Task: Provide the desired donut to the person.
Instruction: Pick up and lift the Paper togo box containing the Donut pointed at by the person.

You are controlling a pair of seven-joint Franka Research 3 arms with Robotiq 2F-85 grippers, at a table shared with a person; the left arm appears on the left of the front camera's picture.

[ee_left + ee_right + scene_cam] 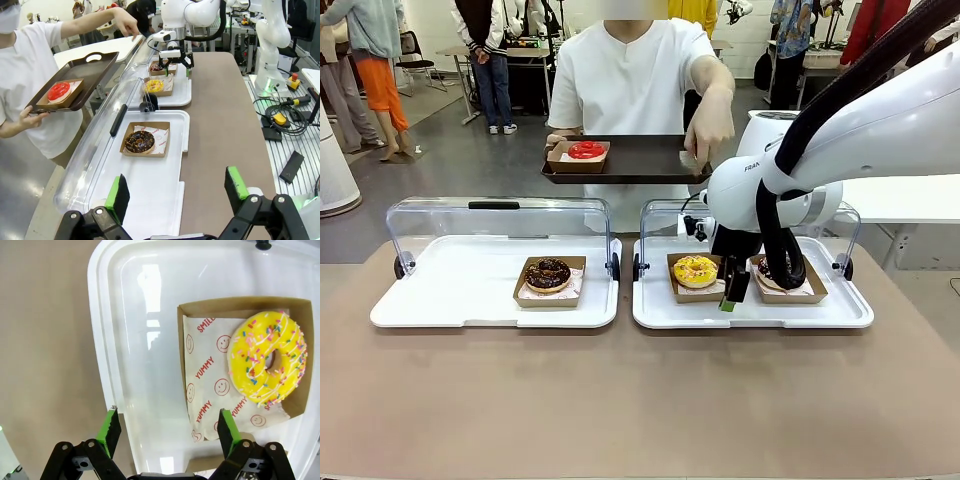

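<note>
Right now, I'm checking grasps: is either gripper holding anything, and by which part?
Nothing. The right gripper stands open over the box of the yellow sprinkled donut; the left gripper stands open off to the side of the white tray.

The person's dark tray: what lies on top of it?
One red donut in a cardboard box; the tray is otherwise bare. The donut hides most of the box's floor.

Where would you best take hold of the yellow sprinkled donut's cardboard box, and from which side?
Grip the cardboard box by its low wall on the robot's side, coming from above. The yellow donut sits toward the far wall, leaving bare paper liner behind the near one, so one finger could probably slip inside without touching icing. The open right gripper hovers over that wall.
</note>
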